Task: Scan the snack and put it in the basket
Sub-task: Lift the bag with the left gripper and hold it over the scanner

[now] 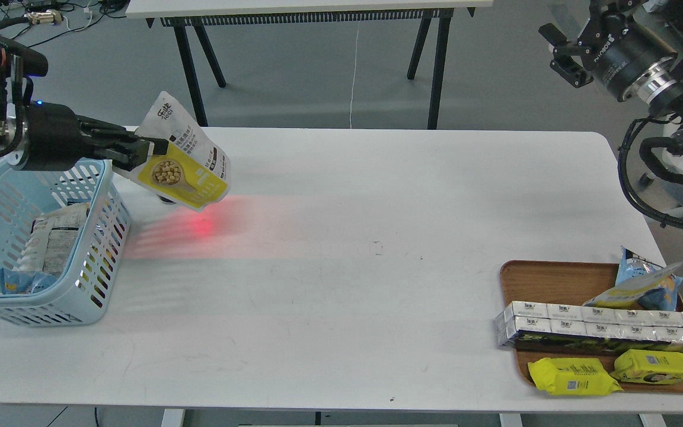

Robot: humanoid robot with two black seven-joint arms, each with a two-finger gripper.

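My left gripper (140, 151) has its fingers clamped on the snack (184, 155), holding it tilted in the air just beside the basket's (89, 296) far right corner, above a red glow (202, 226) on the white counter (341, 267). A dark object under the pouch is mostly hidden. The basket is cut off at the left edge; packets (51, 240) lie inside, print unreadable. My right gripper (564, 53) hangs high at the upper right, well apart from everything, its fingers spread with nothing between them. The wooden tray (555, 281) holds more packs, partly cropped.
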